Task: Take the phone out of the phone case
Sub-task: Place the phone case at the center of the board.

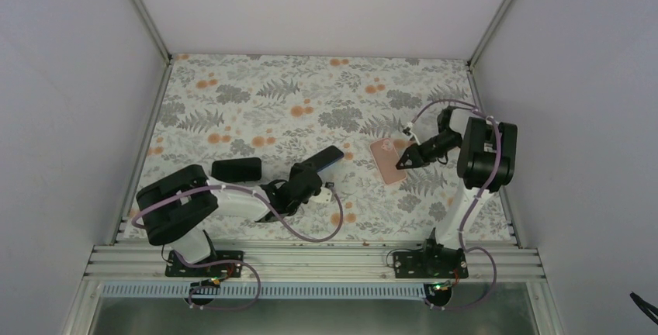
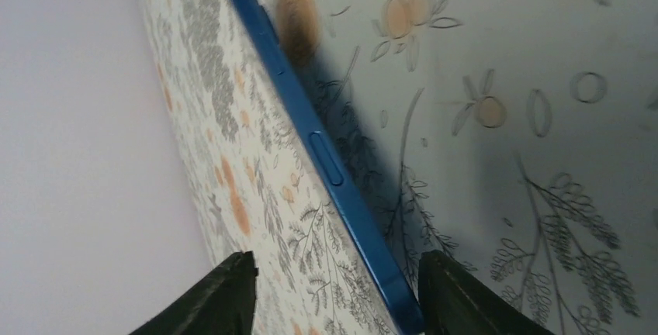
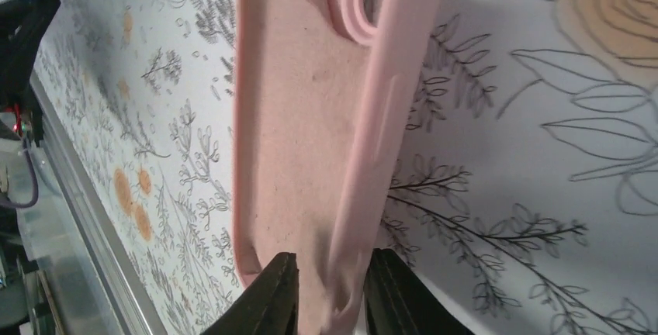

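Observation:
The blue phone [image 1: 324,160] is out of the case and tilted up off the cloth. My left gripper [image 1: 309,178] is open at its edge. In the left wrist view the phone's blue side edge [image 2: 326,157] runs up from my right finger, and its glossy face mirrors the floral cloth between the fingers of the left gripper [image 2: 334,277]. The empty pink case [image 1: 386,157] lies to the right, open side up. My right gripper [image 1: 402,163] is open around the case's side wall [image 3: 303,118], with one finger inside and one outside, in the right wrist view [image 3: 330,273].
The floral cloth [image 1: 295,102] covers the table, with white walls on three sides. An aluminium rail [image 1: 310,261] runs along the near edge by the arm bases. A black block [image 1: 237,169] sits beside the left forearm.

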`<state>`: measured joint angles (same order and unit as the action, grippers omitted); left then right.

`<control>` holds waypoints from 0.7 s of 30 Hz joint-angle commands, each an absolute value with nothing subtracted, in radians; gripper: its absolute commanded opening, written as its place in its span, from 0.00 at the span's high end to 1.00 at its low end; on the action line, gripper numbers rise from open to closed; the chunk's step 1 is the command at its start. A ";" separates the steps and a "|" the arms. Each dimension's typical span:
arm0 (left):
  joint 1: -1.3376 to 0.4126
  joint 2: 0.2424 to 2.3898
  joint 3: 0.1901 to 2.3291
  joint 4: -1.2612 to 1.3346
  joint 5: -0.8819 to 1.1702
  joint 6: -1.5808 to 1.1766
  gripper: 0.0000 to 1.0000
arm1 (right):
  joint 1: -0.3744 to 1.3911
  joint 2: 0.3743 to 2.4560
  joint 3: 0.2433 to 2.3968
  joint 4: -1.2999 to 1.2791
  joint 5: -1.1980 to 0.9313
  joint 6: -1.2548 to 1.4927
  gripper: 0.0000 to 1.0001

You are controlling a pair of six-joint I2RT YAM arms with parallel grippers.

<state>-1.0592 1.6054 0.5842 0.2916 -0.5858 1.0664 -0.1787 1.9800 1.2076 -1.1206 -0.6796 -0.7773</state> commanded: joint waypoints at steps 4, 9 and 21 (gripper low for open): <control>-1.087 1.590 0.588 0.212 -0.547 1.064 0.42 | -0.204 1.993 1.235 -1.078 -0.647 -0.736 0.55; -1.104 1.559 0.593 0.145 -0.497 1.055 0.26 | -0.207 1.932 1.235 -1.033 -0.519 -0.686 0.44; -1.137 1.492 0.715 -0.188 -0.334 0.948 0.00 | -0.188 1.757 1.335 -1.033 -0.337 -0.683 0.40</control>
<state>-1.1290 1.5379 0.6655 -0.0227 -0.4088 1.0065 -0.1978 1.8332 1.2770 -1.0153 -0.3897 -0.6613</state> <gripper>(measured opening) 0.999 0.585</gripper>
